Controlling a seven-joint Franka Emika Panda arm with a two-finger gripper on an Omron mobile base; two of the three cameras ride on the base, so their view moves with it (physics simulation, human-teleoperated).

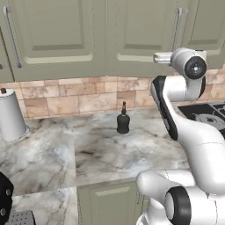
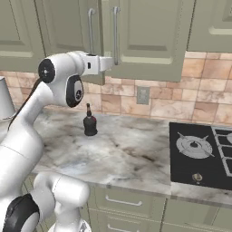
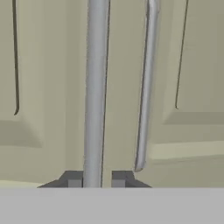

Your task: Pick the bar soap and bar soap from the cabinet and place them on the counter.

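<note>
The cabinet (image 2: 145,41) has one of its grey-green doors slightly ajar, but both bar soaps are hidden. In the hand view my gripper (image 3: 96,179) sits at the meeting edge of two doors. Its dark fingertips (image 3: 73,179) stand apart on either side of a vertical steel handle (image 3: 95,87). The neighbouring door's handle (image 3: 146,87) hangs just to the right. In the right base view my gripper (image 2: 113,61) reaches up from the arm to a handle (image 2: 116,31) above the counter (image 2: 131,149). The same marble counter (image 1: 110,149) lies below the cabinet (image 1: 132,30) in the left base view.
A black bottle (image 1: 123,121) (image 2: 89,123) stands on the counter near the tiled wall. At the far left stands a white cylinder (image 1: 11,115). The black stove top (image 2: 204,154) (image 1: 206,113) lies to the right. A wall outlet (image 2: 143,95) is on the backsplash.
</note>
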